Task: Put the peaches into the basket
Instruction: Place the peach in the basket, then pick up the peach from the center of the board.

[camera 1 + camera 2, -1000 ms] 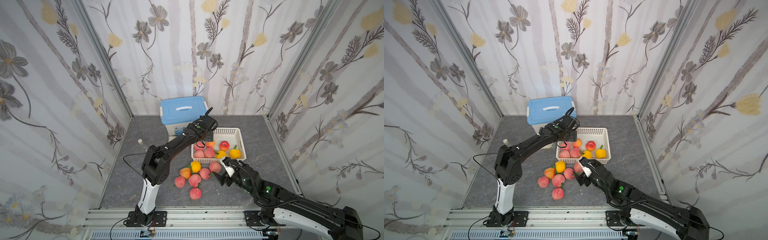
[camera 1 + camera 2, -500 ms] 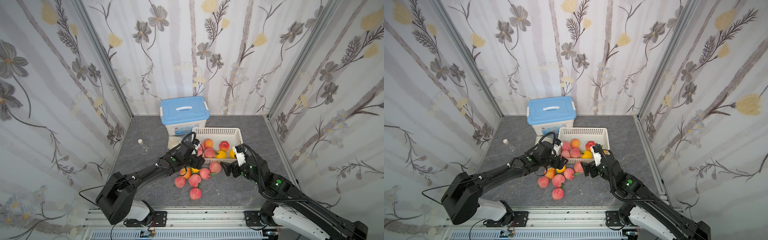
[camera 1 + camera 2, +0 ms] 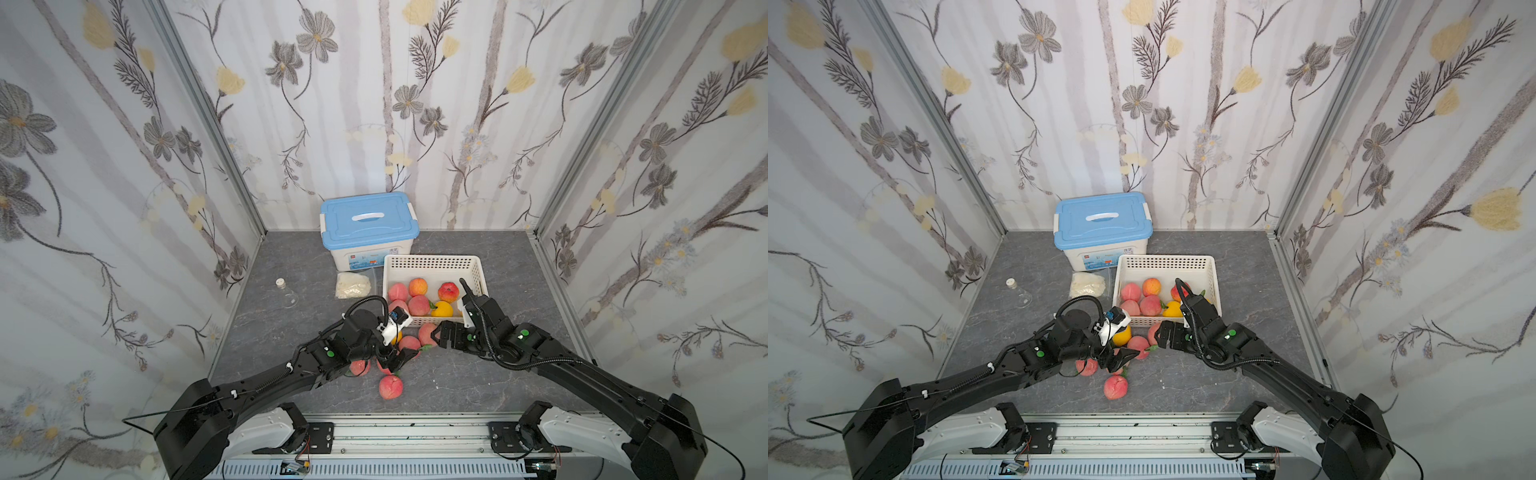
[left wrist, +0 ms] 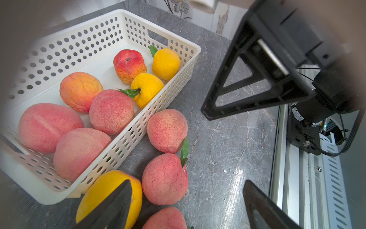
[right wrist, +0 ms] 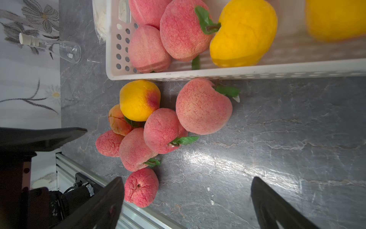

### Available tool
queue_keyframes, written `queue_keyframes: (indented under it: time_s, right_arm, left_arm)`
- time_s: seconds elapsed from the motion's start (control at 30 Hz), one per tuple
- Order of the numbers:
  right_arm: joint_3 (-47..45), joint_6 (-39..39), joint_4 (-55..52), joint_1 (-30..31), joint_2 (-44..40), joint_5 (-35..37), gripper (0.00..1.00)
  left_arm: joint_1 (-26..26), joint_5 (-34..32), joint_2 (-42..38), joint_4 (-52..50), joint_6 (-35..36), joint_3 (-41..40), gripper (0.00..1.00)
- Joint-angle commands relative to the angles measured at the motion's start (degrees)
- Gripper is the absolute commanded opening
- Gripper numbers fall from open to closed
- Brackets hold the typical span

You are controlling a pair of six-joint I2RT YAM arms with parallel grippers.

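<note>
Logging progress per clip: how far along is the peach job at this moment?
Done: seven peaches lie in the basket. In hand: nothing; the left hand and right hand are both open and empty, poised by the loose peaches. Left: those seven, clustered on the table beside the basket, all to be moved in.

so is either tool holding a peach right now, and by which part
Nothing is held: left tool and right tool are both open and empty.
</note>
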Motion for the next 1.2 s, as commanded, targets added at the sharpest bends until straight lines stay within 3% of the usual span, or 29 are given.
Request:
queue_keyframes:
  time_s: [0.0,0.17,0.53,1.0,1.17]
  right_arm:
    - [1.1,4.2,6.2,0.5,4.6,-0.7,0.98]
    - [4.7,3.7,7.7,2.3,11.1,2.1,0.98]
    - [4.3,6.8,11.0,2.1,17.3,7.9,0.92]
    - [1.3,7.9,17.2,1.2,21.1,8.8,0.86]
    - [1.3,8.3,17.3,1.2,22.1,8.2,0.80]
  left_arm:
    - [-0.2,-1.0,-1.7,2.2,2.3,-0.5,0.90]
    - [-0.4,-0.5,-0.6,3.1,2.1,-0.7,0.90]
    - [-0.5,-1.0,1.3,4.3,1.7,-0.8,0.91]
    - [-0.5,-1.1,2.3,4.8,1.6,-0.8,0.91]
    - [-0.5,-1.0,2.3,4.9,1.5,-0.7,0.91]
